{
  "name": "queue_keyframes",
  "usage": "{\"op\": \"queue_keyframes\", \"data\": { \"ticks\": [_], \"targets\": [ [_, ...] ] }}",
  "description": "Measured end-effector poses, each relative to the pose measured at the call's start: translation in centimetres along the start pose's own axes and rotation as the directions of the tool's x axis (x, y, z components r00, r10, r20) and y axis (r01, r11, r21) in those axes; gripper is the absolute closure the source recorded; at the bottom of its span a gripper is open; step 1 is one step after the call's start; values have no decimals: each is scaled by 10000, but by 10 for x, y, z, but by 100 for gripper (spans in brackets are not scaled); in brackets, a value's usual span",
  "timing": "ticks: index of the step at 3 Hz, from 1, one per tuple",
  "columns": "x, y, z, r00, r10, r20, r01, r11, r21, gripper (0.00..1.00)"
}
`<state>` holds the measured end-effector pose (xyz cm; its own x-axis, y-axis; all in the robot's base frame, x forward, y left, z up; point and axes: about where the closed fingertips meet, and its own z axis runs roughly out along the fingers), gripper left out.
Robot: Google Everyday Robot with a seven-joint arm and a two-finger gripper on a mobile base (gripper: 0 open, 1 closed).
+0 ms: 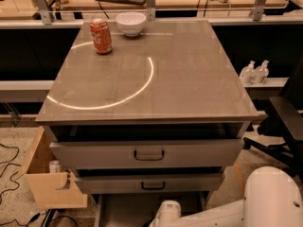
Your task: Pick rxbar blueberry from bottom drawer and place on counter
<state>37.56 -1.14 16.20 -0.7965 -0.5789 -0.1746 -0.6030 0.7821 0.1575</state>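
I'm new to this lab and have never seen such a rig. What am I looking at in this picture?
There is a single camera view, looking down at a cabinet from the front. Where the camera is mounted is not known. The white rounded shapes at the bottom right are the robot's one arm, reaching low over the open grey metal bottom drawer. Its two-finger gripper is out of view, so nothing can be seen held. On the glossy grey-brown counter, crossed by a bright white arc of light, a red soda can and a white bowl stand near the far edge. The dark blue snack bar it should fetch is not visible.
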Motion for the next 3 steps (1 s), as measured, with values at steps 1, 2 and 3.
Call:
{"op": "queue_keyframes", "data": {
  "ticks": [1, 2, 3],
  "targets": [
    [6, -1, -40, 9981, -600, 141, 603, 9980, -210, 100],
    [13, -8, -83, 9933, -1075, 430, 1089, 9935, -324, 100],
    [20, -16, -125, 9861, -1397, 896, 1441, 9886, -447, 100]
  ]
}}
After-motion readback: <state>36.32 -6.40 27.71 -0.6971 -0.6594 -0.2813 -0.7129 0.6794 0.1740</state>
